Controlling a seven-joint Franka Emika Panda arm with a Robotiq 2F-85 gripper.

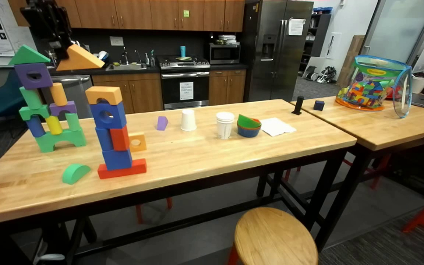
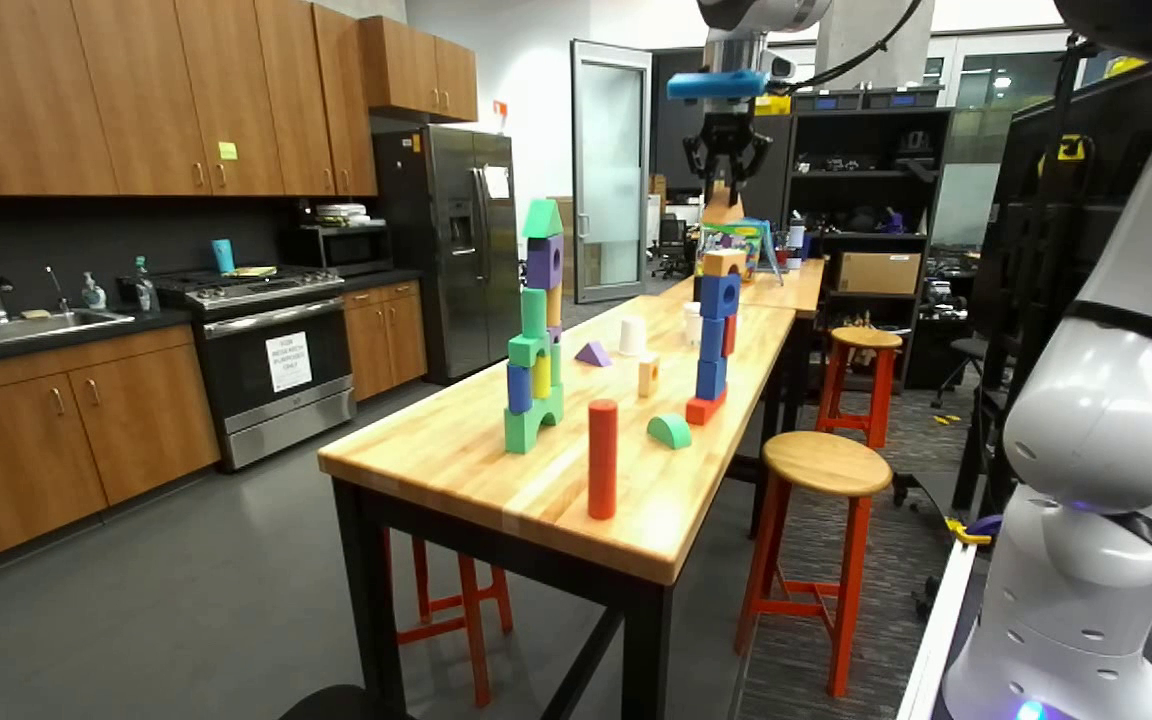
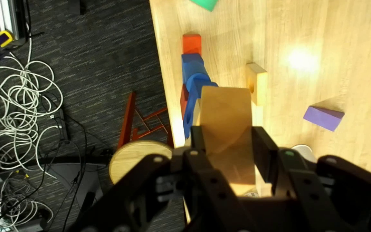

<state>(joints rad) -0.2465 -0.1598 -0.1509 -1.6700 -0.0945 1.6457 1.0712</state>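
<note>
Pinches an orange triangular block [image 1: 79, 60] between the two sides of the gripper [image 3: 227, 137]. Holds it over the wooden table [image 1: 197, 152], apart from and higher than the orange arch block [image 1: 104, 94] topping the blue-and-red tower [image 1: 105, 138].

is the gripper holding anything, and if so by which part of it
Yes: the gripper pinches an orange triangular block by two opposite sides, near its peak.

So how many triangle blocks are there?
3: the orange triangle gripped between the jaws, the green triangle on top of the wider tower, and the purple triangle on the table. More may be hidden in the colorful bag.
</note>
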